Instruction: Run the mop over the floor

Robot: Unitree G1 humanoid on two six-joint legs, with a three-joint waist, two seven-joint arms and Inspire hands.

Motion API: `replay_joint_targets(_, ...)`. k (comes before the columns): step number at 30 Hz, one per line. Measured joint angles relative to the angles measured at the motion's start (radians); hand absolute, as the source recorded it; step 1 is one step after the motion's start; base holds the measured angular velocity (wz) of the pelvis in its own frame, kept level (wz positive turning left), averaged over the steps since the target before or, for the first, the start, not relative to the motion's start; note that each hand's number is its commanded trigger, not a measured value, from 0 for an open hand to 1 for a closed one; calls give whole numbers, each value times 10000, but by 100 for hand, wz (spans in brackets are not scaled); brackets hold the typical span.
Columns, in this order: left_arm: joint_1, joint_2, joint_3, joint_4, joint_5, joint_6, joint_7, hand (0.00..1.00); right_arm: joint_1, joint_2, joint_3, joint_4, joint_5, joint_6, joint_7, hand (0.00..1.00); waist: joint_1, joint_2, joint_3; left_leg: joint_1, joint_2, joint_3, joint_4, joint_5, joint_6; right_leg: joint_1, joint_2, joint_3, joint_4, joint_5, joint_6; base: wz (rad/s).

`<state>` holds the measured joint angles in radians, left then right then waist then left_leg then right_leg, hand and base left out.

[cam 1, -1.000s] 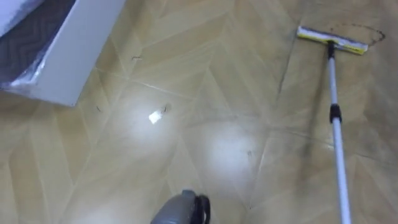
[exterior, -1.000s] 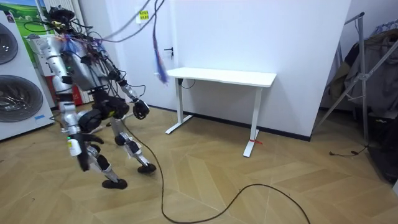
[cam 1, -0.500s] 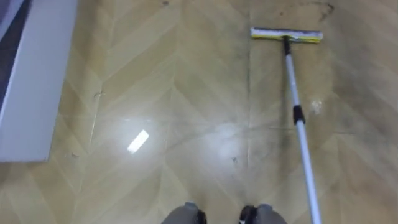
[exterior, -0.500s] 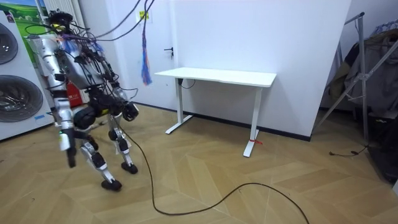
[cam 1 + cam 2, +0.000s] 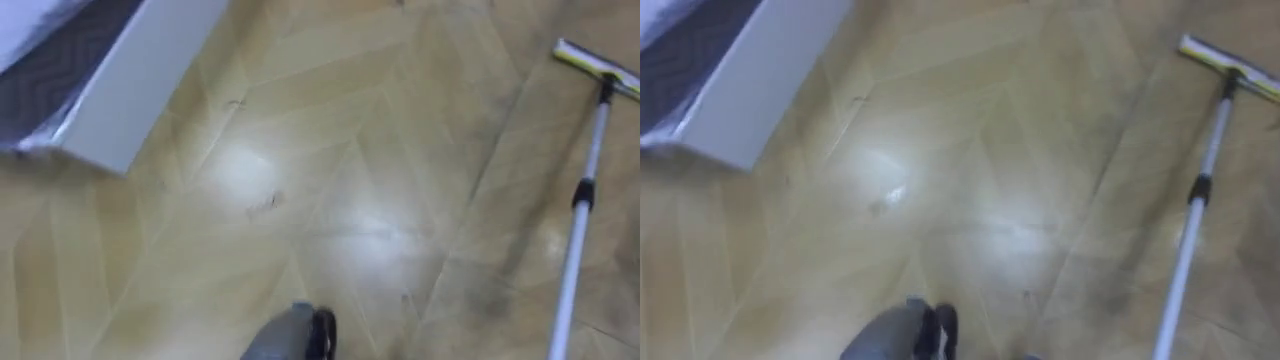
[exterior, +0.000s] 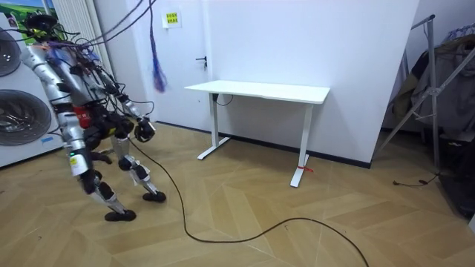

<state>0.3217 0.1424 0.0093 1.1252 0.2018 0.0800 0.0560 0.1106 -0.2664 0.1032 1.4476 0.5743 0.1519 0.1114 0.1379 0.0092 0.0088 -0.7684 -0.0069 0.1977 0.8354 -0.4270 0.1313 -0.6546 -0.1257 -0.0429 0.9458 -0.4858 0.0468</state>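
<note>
The mop's pole (image 5: 572, 262) runs over the floor (image 5: 380, 150) and out at lower right; whether a hand (image 6: 143, 130) grips it I cannot tell. Keep the far mop head (image 5: 598, 68) flat on the dull streaks (image 5: 480, 292), clear of the white box (image 5: 140, 80).

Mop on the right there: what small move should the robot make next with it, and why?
Probably sweep the mop head leftward across the floor. The head lies flat at the far right, its pole slanting back toward the robot, and dark smudges show just left of the pole.
</note>
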Motion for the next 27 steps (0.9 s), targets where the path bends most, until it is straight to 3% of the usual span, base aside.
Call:
replay_joint_targets(2, -2, -42, -21, -2, -167, -52, 26, 0, 366, 175, 151, 10, -349, 45, -11, 100, -189, 101, -19, 221, -9, 94, -7, -209, 59, -293, -108, 45, 638, 390, 68, -61)
replay_joint_targets(3, 0, -96, -36, -47, -367, -52, 29, 0, 412, 284, 197, 2, -427, 56, -92, 100, -236, 151, 11, 349, -33, 31, -41, -283, 84, -592, -113, 144, 1049, 798, 93, -83)
replay_joint_targets(4, -3, -128, -52, -72, -427, -52, 30, 0, 396, 331, 206, -12, -517, 73, -141, 100, -244, 189, 44, 400, -58, -88, -39, -312, 98, -750, -99, 152, 1241, 932, 106, -105)
replay_joint_targets(7, -30, -238, -419, -80, -917, -27, 35, 0, -188, 376, 267, -111, -1077, 188, -514, 100, -289, 524, 134, 572, -95, -753, -62, -331, 63, -1402, 308, -39, 183, 753, 26, -111)
replay_joint_targets(8, -51, -196, -429, -79, -942, 33, 37, 0, -436, 376, 268, -102, -1316, 260, -616, 100, -353, 593, 108, 638, -178, -940, -64, -366, -16, -1470, 446, -158, -598, 817, -47, -58)
replay_joint_targets(9, -152, -68, -434, -70, -1086, 176, 50, 0, -834, 362, 254, -79, -1623, 491, -719, 100, -519, 532, 122, 655, -457, -1104, 2, -418, -98, -1492, 526, -157, -814, 1041, -258, -29)
replay_joint_targets(10, -287, -47, -433, -22, -1145, 283, 61, 0, -975, 300, 205, -60, -1719, 598, -785, 100, -636, 529, 163, 615, -532, -1211, 130, -463, -142, -1502, 543, -114, -706, 1028, -357, 12)
replay_joint_targets(11, -576, 33, -436, 53, -1317, 335, 79, 0, -1318, 198, 17, -4, -1875, 694, -894, 100, -657, 587, 143, 594, -583, -1236, 337, -508, -199, -1499, 362, -301, -453, 872, -503, 24)
replay_joint_targets(13, -934, 208, -440, 95, -1364, 395, 70, 0, -2131, -23, -312, 230, -2174, 942, -926, 100, -663, 513, 171, 593, -579, -1190, 744, -587, -345, -1488, 162, -424, -46, 587, -650, 21)
replay_joint_targets(15, -1454, 424, -621, 92, -1739, 429, 70, 0, -3320, -582, -417, 301, -2251, 1052, -924, 100, -740, 360, 239, 401, -529, -1148, 1335, -635, -438, -1554, 35, -523, 471, 201, -790, 36)
replay_joint_targets(17, -1781, 529, -881, 95, -1962, 498, 72, 0, -4112, -1045, -362, 178, -2180, 968, -940, 100, -696, 248, 261, 182, -361, -1057, 1759, -659, -489, -1654, 86, -625, 725, 77, -850, 24)
replay_joint_targets(18, -1907, 585, -922, 103, -2079, 531, 66, 0, -4407, -1237, -363, -33, -2173, 862, -983, 100, -607, 198, 225, 92, -211, -977, 2030, -656, -497, -1651, 133, -706, 846, 28, -935, 12)
replay_joint_targets(20, -1917, 679, -934, 148, -2100, 653, 63, 0, -4695, -1333, -360, -317, -2009, 626, -871, 100, -496, -148, 191, 80, -107, -928, 2228, -592, -609, -1572, 171, -722, 939, -45, -1076, 13)
replay_joint_targets(22, -1928, 678, -935, 143, -2099, 918, 21, 0, -4719, -1327, -382, -493, -1632, 536, -678, 100, -545, -203, 189, 62, 105, -916, 2402, -417, -847, -1255, 485, -662, 679, -23, -1163, 40)
replay_joint_targets(23, -1937, 670, -938, 149, -2099, 989, -48, 0, -4624, -1275, -395, -497, -1426, 574, -625, 100, -544, -223, 201, 31, 160, -903, 2385, -216, -909, -999, 746, -459, 374, 60, -1201, 64)
replay_joint_targets(24, -1953, 665, -950, 168, -2074, 1004, -115, 0, -4369, -1210, -537, -503, -1424, 605, -515, 100, -573, -337, 160, 47, 43, -969, 1725, -194, -931, -825, 860, -169, 68, 115, -1149, 92)
replay_joint_targets(25, -2115, 654, -1032, 196, -2074, 1002, -269, 0, -4035, -1243, -668, -502, -1299, 621, -384, 100, -598, -333, 131, 59, -218, -1042, 397, -29, -1021, -686, 940, 156, -261, 190, -1042, 89)
replay_joint_targets(26, -2247, 651, -1115, 269, -2073, 999, -342, 0, -3828, -1249, -694, -468, -1175, 601, -393, 100, -571, -339, 139, 127, -295, -1011, 114, 316, -716, -607, 968, 293, -415, 221, -975, 72)
replay_joint_targets(27, -2385, 613, -1110, 431, -2071, 1013, -496, 0, -3502, -1187, -767, -341, -1017, 573, -346, 100, -437, -293, 129, 424, -153, -688, -256, 489, -414, -452, 1088, 549, -803, 332, -848, 10)
